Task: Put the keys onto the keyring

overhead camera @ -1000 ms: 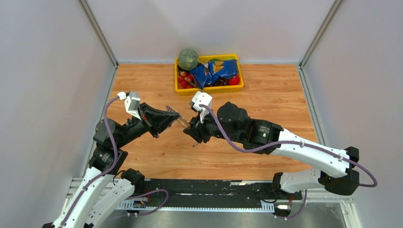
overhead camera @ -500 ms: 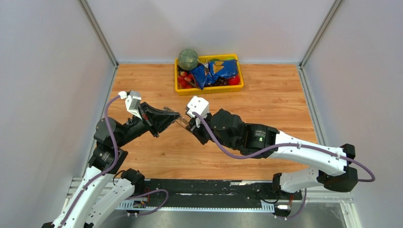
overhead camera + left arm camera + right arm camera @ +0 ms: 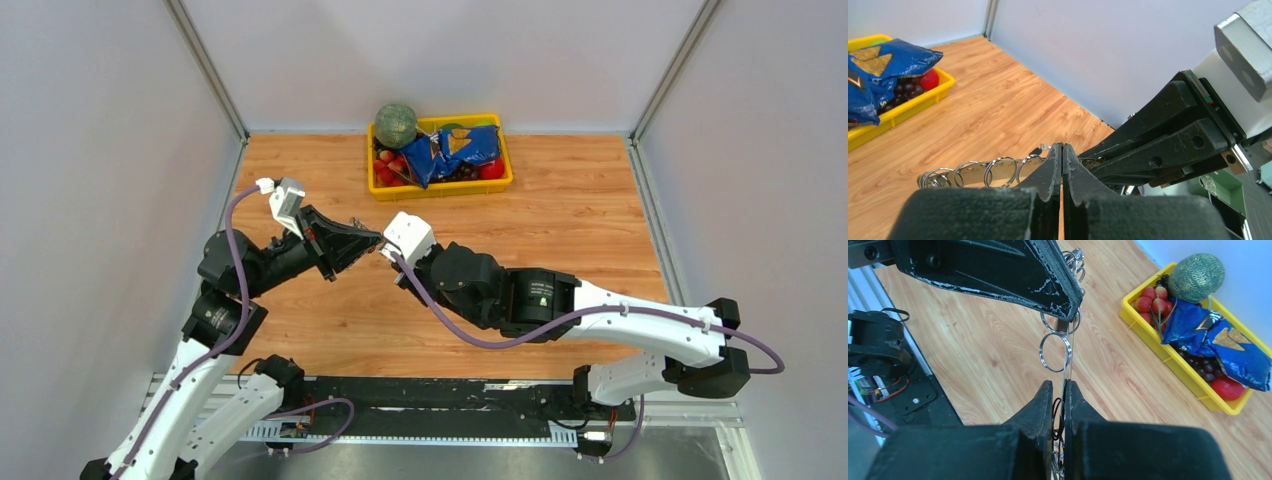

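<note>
My left gripper (image 3: 1062, 146) is shut on the keyring (image 3: 973, 172), a thin silver strip with several small rings, and holds it above the table. My right gripper (image 3: 1058, 384) faces it tip to tip and is shut on the strip's other end; rings (image 3: 1054, 352) hang between the two grippers. In the top view the left gripper (image 3: 368, 241) and right gripper (image 3: 392, 254) meet mid-table. A small black piece with a pale tip (image 3: 1040, 148) shows behind my left finger; I cannot tell if it is a key. No key shows clearly.
A yellow tray (image 3: 440, 186) stands at the back centre with a green melon (image 3: 396, 124), a blue snack bag (image 3: 455, 152), grapes and red fruit. It also shows in the right wrist view (image 3: 1168, 360). Grey walls enclose the wooden table.
The right arm has turned its gripper a little, close to the left gripper's tip. The left gripper has barely moved.
</note>
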Robot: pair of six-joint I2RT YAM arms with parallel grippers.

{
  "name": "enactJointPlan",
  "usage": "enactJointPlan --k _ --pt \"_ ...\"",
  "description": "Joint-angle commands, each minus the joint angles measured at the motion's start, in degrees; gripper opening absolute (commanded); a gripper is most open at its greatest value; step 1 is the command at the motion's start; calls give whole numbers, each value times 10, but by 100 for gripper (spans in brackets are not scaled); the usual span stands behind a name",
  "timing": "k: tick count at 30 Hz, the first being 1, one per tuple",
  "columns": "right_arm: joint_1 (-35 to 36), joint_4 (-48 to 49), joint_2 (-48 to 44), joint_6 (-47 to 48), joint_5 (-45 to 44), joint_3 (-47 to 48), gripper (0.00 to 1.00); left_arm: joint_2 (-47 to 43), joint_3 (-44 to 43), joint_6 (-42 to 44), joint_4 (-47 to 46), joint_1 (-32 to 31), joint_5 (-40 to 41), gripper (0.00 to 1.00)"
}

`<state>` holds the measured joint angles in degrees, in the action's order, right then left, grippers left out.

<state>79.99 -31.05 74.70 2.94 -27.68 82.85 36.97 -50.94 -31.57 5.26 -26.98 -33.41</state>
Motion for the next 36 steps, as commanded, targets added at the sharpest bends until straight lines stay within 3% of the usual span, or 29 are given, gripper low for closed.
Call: enactJointPlan --k 1,19,36 --pt "30 23 12 28 -5 38 0 26 -29 23 43 0 5 0" --pt "49 -9 56 39 -73 94 0 63 -50 56 108 -3 -8 0" --pt "69 -74 117 -10 -120 146 0 52 -63 73 123 -8 68 0"
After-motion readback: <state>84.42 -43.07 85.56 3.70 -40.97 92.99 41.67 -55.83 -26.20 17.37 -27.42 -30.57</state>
